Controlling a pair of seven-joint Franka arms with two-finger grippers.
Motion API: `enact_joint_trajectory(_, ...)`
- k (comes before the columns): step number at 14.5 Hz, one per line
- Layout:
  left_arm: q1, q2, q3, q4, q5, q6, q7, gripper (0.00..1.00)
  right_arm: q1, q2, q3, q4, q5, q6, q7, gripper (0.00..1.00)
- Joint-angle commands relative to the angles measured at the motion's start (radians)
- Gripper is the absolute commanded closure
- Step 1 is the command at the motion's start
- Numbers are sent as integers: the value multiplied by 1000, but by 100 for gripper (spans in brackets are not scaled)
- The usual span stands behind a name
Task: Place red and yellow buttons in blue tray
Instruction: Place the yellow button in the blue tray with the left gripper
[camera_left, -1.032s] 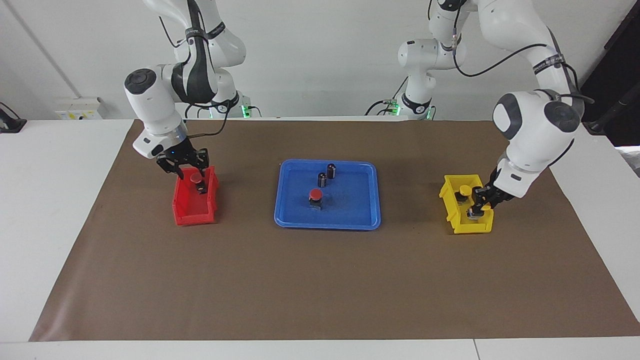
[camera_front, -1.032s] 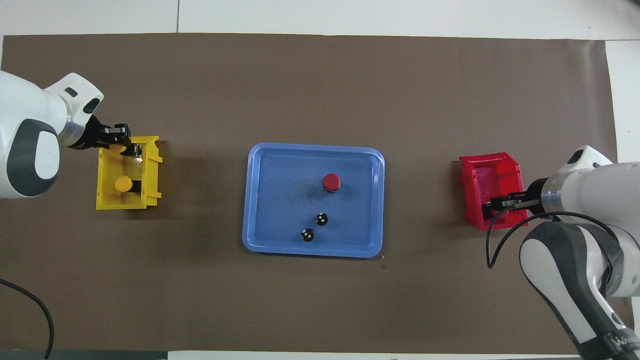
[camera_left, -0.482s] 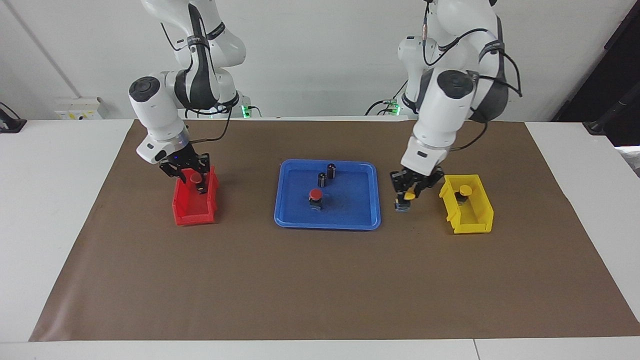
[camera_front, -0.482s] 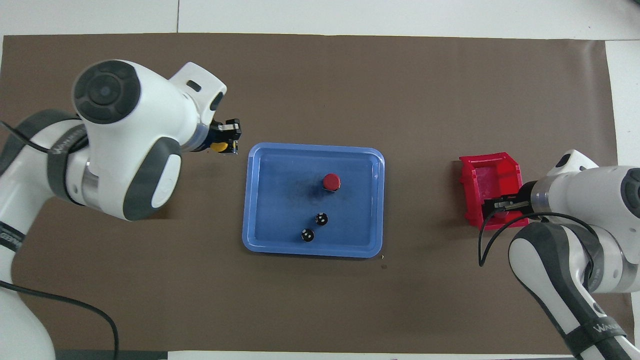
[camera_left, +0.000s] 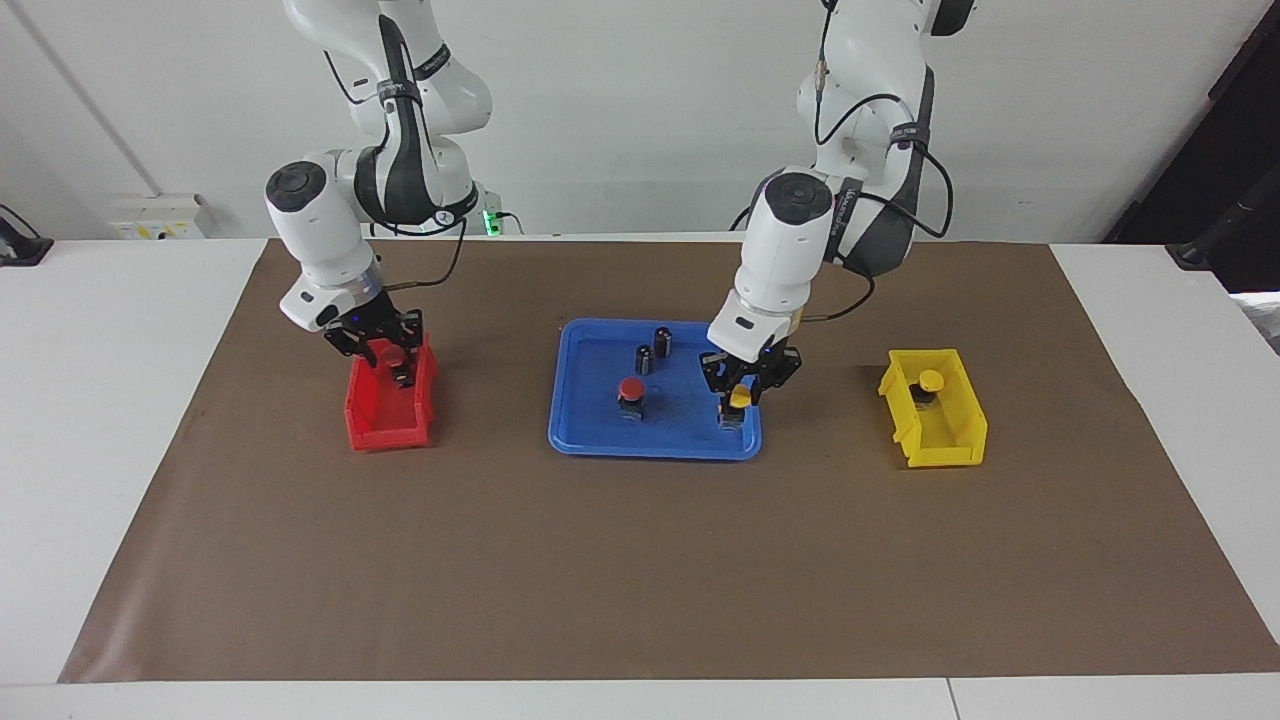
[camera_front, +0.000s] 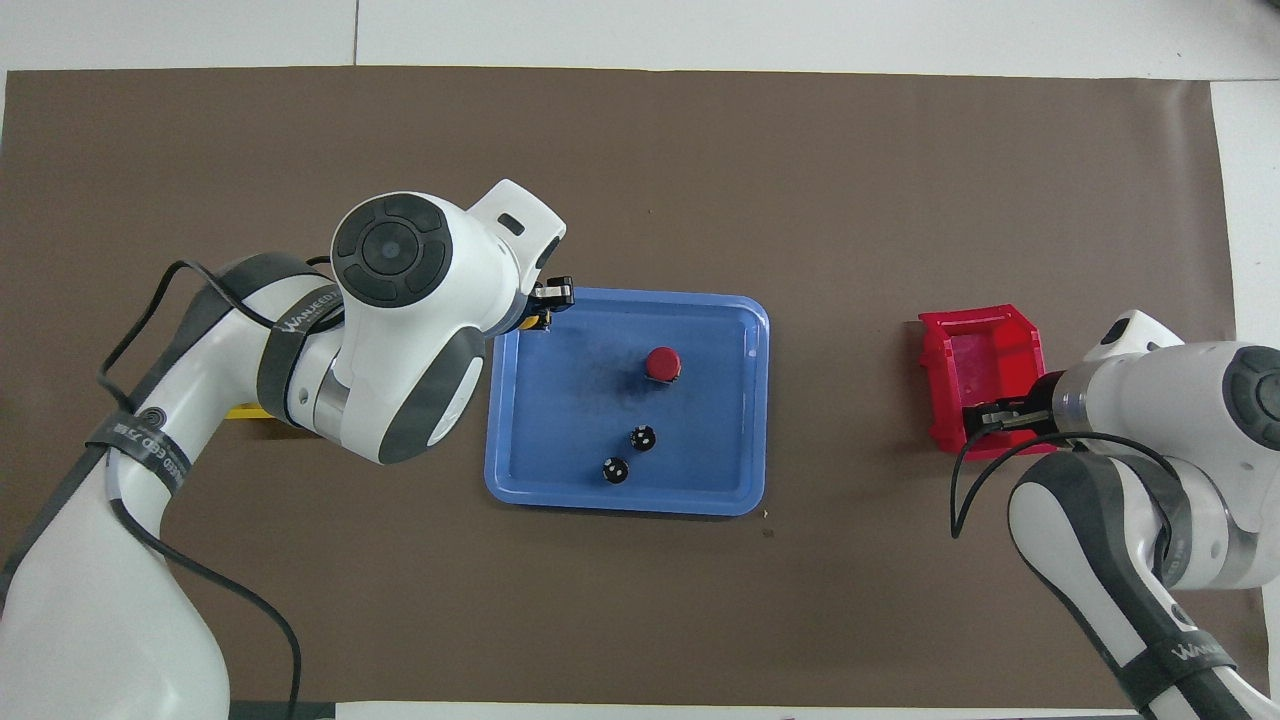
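Note:
The blue tray (camera_left: 590, 440) lies mid-table and also shows in the overhead view (camera_front: 625, 505). One red button (camera_left: 630, 390) stands in it, seen from above too (camera_front: 662, 363). My left gripper (camera_left: 734, 405) is shut on a yellow button (camera_left: 740, 397), low over the tray's corner toward the left arm's end; only its tip (camera_front: 548, 308) shows from above. A second yellow button (camera_left: 930, 380) sits in the yellow bin (camera_left: 945, 450). My right gripper (camera_left: 378, 352) is down in the red bin (camera_left: 385, 432), at a second red button (camera_left: 391, 353).
Two dark capless cylinders (camera_left: 645, 358) (camera_left: 663, 341) stand in the tray, nearer to the robots than the red button. In the overhead view my left arm covers the yellow bin and my right gripper (camera_front: 985, 415) covers the red bin's (camera_front: 980, 345) button. Brown paper covers the table.
My left gripper lifted a yellow button out of the yellow bin and carried it over to the blue tray's corner. My right gripper stayed in the red bin, shifting only slightly.

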Motion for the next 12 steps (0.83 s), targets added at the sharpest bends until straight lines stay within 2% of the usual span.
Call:
enact_joint_trajectory(1,-45,41,12,-2,-19,39,-5,99,-17,-16,8,-26,-3,22,-13,39)
enact_joint_trajectory(5,-79,46,12,-2,-22,39,-15,99,-17,-17,8,-29,-3,11,-15,44)
enact_joint_trajectory(8,-100,45,12,-2,-22,40,-23,97,-19,-17,8,-29,-3,7,-16,65)
enact_joint_trajectory(9,-100,45,12,-2,-22,42,-22,91,-19,-16,8,-24,-3,0,-16,72)
enact_joint_trajectory(10,-100,45,12,-2,-22,45,-22,75,-19,-14,8,-17,-3,-12,-15,74)
enact_joint_trajectory(11,-99,45,12,-2,-22,45,-22,51,-19,-13,8,-9,-3,-23,-15,74)
enact_joint_trajectory(12,-99,45,12,-2,-22,42,-23,37,-19,-8,8,11,-3,-38,-15,74)
